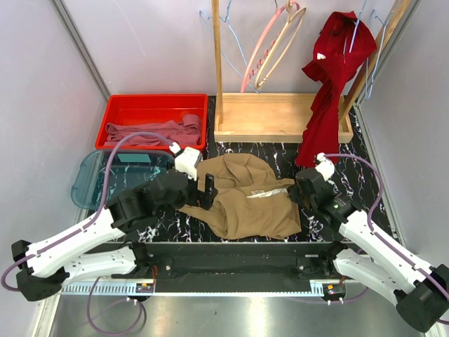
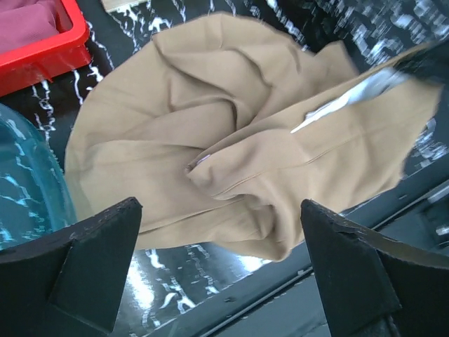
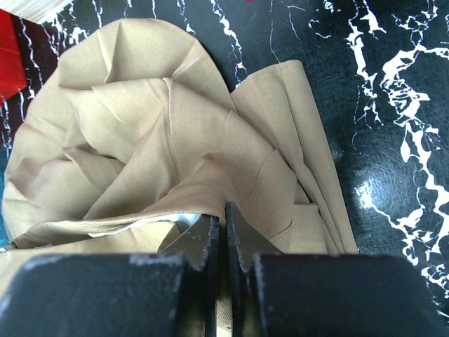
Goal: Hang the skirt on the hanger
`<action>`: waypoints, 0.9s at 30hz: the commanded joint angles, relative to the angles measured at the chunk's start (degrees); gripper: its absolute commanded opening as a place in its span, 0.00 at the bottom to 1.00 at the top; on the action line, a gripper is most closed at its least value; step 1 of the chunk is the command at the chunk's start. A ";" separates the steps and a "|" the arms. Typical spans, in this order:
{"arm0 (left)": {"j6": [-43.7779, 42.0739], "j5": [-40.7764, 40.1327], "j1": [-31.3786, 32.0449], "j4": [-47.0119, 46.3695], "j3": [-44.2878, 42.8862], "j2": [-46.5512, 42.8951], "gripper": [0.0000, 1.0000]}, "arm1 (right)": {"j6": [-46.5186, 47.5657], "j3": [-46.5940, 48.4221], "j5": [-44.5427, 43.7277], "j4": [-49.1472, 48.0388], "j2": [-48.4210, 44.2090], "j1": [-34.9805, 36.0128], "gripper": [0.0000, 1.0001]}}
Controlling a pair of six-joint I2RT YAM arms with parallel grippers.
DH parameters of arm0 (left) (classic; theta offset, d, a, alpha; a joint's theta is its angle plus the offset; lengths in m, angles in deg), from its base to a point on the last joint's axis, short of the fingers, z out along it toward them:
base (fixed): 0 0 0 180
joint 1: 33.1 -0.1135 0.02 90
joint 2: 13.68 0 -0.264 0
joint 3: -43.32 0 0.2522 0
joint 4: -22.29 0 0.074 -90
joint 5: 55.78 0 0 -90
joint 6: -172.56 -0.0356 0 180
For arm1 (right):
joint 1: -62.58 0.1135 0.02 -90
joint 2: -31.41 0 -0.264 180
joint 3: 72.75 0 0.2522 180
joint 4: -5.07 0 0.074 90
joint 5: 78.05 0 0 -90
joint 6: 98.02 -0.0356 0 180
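The skirt lies crumpled on the black marbled table between the two arms, just in front of the wooden rack. It is plain tan cloth, matte and soft, bunched into broad folds that fan out from a rounded far end toward a wider, flatter edge near the arms. A narrow white tag shows along an inner fold on its right side. The right gripper is clenched on the skirt's right edge, the cloth pinched between its fingers. The left gripper hangs over the skirt's left side with its fingers spread wide, grasping nothing.
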 commanded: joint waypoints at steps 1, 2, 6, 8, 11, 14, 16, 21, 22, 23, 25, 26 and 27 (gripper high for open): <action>11.08 1.05 -0.83 -4.47 3.35 3.73 0.99 | -0.80 0.12 0.26 -2.11 -1.97 -0.38 0.07; 13.65 2.62 -1.53 -5.17 3.89 5.15 0.99 | -0.80 -0.14 0.45 -1.94 -2.24 -0.38 0.07; 21.75 8.08 -2.50 -12.97 6.08 12.44 0.99 | -0.97 -1.37 0.97 -1.15 -4.17 -0.38 0.07; 23.17 10.62 -2.77 -15.27 6.44 15.79 0.99 | -1.06 -1.99 1.15 -0.71 -5.05 -0.38 0.07; 23.87 12.91 -2.94 -14.32 6.17 18.43 0.97 | -1.50 -2.08 1.06 0.17 -5.66 -0.38 0.07; 24.31 13.45 -3.03 -14.05 8.28 18.09 0.71 | -1.76 -1.82 0.62 0.44 -6.10 -0.38 0.07; 22.39 12.75 -3.21 -13.97 9.16 17.12 0.44 | -1.94 -1.55 0.27 0.79 -5.93 -0.38 0.07; 8.81 6.43 -4.52 -13.08 4.52 13.53 0.00 | -2.55 0.64 -1.92 1.93 -6.02 -0.46 0.06; 5.62 3.37 -4.53 -13.52 3.64 12.55 0.00 | -2.64 1.69 -3.06 2.11 -6.10 -0.46 0.06; 2.02 2.12 -4.53 -15.70 3.02 11.50 0.00 | -2.55 2.31 -3.68 2.02 -6.19 -0.38 0.05; -7.74 0.27 -4.53 -18.52 2.05 7.46 0.00 | -2.81 4.24 -5.34 2.19 -6.37 -0.38 0.05; -10.38 0.44 -4.53 -21.23 2.04 6.06 0.00 | -2.90 4.86 -5.96 2.28 -6.46 -0.38 0.04; -14.58 1.05 -4.44 -22.65 2.48 3.08 0.00 | -3.08 5.30 -6.84 2.28 -6.63 -0.38 0.03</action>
